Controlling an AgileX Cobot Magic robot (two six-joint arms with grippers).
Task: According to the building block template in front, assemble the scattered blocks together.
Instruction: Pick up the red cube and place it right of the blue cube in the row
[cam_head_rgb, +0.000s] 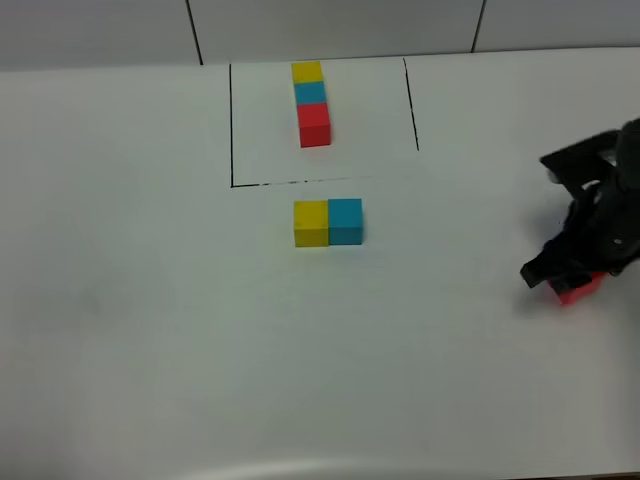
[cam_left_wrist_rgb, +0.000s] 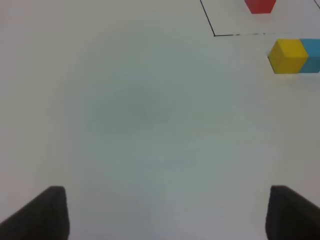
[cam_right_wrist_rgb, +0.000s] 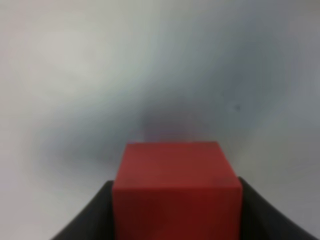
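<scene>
Red matte cube (cam_right_wrist_rgb: 176, 190) clamped in right gripper (cam_head_rgb: 570, 280), well apart from touching yellow matte cube (cam_head_rgb: 311, 222) and cyan-blue matte cube (cam_head_rgb: 345, 220) near black-outlined three-cube template (cam_head_rgb: 312, 103). Left gripper (cam_left_wrist_rgb: 162, 212) spread apart, empty. Risk: skewed grip tilts the red one, knocking cyan at placement.

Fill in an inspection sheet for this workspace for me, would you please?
Surface: white table, black outline drawn at its far side.
Job's things: template row inside the outline; yellow block and cyan block touching, just outside it; red block far right.
Clutter: nothing seen.
Grippers: left gripper open, empty; right gripper shut on the red block.
Cables: nothing seen.
Surroundings: pale panelled wall behind.
</scene>
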